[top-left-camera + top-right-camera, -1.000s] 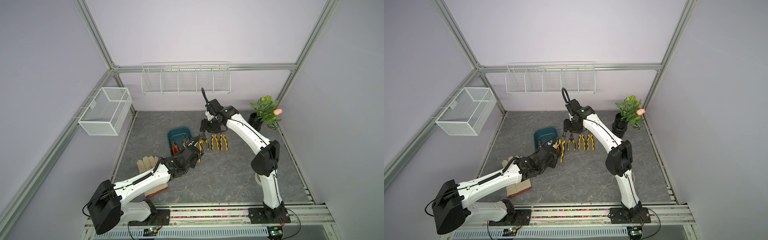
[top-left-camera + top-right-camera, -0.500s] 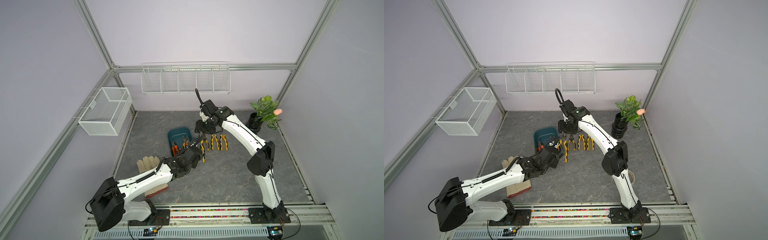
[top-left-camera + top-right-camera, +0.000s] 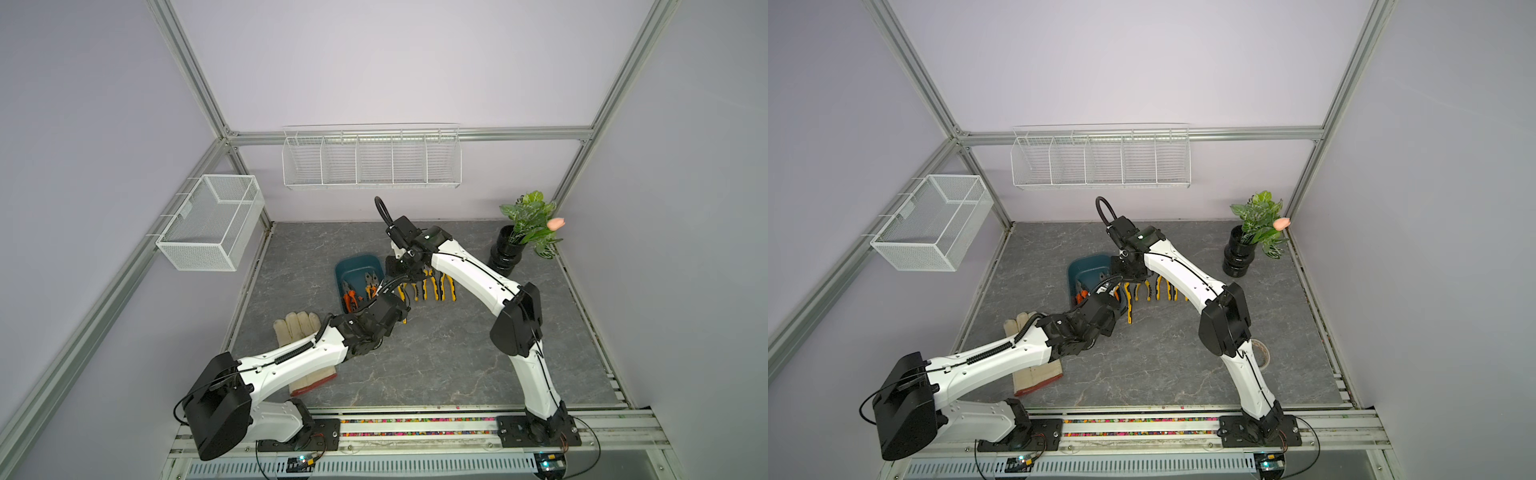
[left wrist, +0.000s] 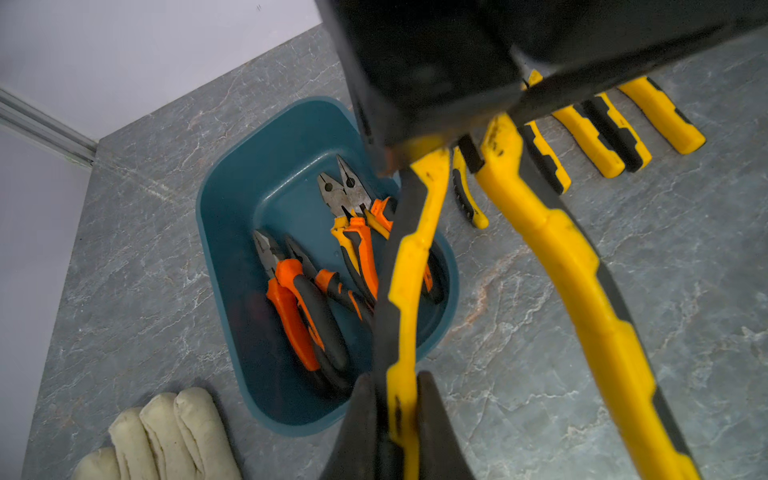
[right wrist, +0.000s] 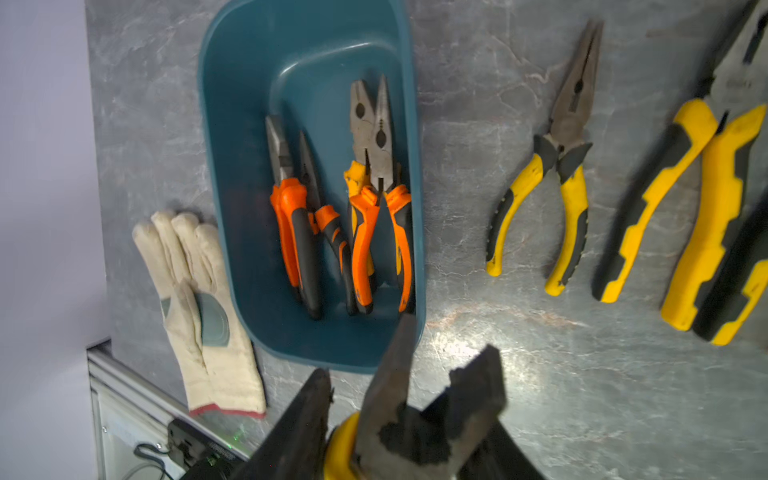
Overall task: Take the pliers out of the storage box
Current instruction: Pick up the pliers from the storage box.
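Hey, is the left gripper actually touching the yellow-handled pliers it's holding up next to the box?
Touching. The left wrist view shows the left gripper with a finger pressed against each side of one handle of the yellow pliers, no gap visible.

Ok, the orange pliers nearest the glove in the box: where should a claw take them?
Probably across both handles behind the pivot, straight down from above: the orange pliers lie flat, handles together, and the storage box walls block sideways approaches.

Robotics lab cell, we judge: aluminium frame (image 3: 195,79), plain lilac walls (image 3: 395,62), left arm (image 3: 291,361) and right arm (image 3: 469,274) bolted to a rail (image 3: 415,415) beside the tabletop (image 3: 436,365).
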